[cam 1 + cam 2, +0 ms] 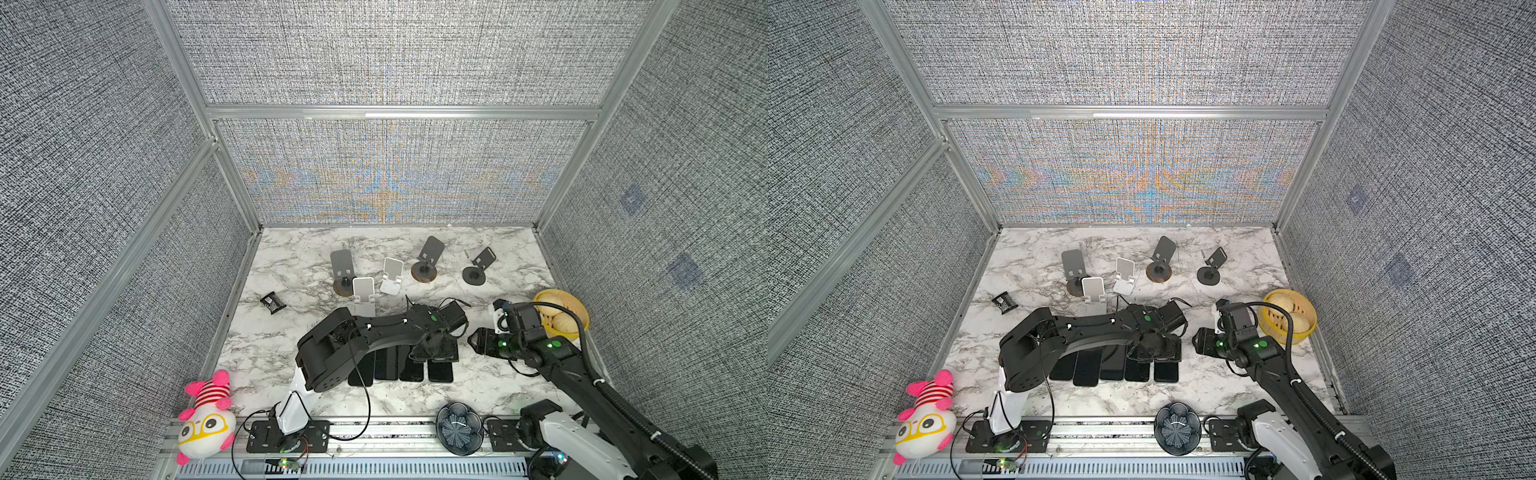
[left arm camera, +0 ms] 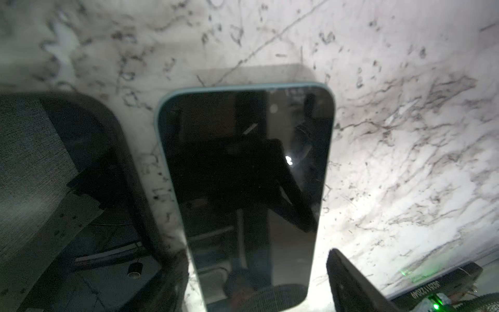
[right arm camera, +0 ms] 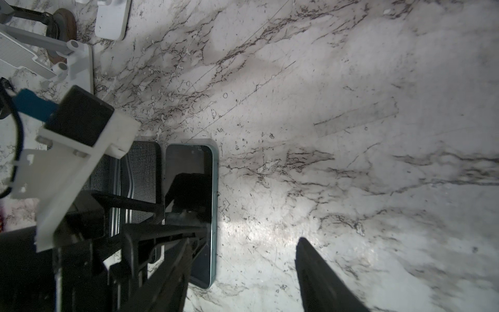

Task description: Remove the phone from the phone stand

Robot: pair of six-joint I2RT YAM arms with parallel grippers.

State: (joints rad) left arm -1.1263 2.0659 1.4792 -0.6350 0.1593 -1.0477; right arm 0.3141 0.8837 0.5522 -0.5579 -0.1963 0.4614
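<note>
1. While looking down from above, noted white table (image 1: pixel 478 395) veined in grey marble pattern, scuffed, boxed on three sides by grey woven panels in aluminium framing.
2. Logged phone stands (image 1: pixel 428 257) ranged along far side; plush toy (image 1: pixel 205 415) at near left corner, yellow basket (image 1: pixel 552 293) at right edge, dark bowl (image 1: pixel 459 428) on near rail.
3. Found phone (image 2: pixel 243 175) lying flat, screen up, mid-table, rightmost in row of phones (image 1: pixel 384 370) set side by side, well apart from stands.
4. Saw left pincer (image 2: pixel 255 259) straddling that phone's end, spread wider than the case, gripping nothing; one finger (image 2: pixel 351 283) plainly off the case edge, other too blurred to judge.
5. Marked right pincer (image 3: pixel 245 240) low, just right of same phone, spread wide over bare table, holding nothing.
6. Recorded phone as slim slab: black glass, unlit and mirror-like, rounded corners, teal-green rim; arm parts reflected in screen.
</note>
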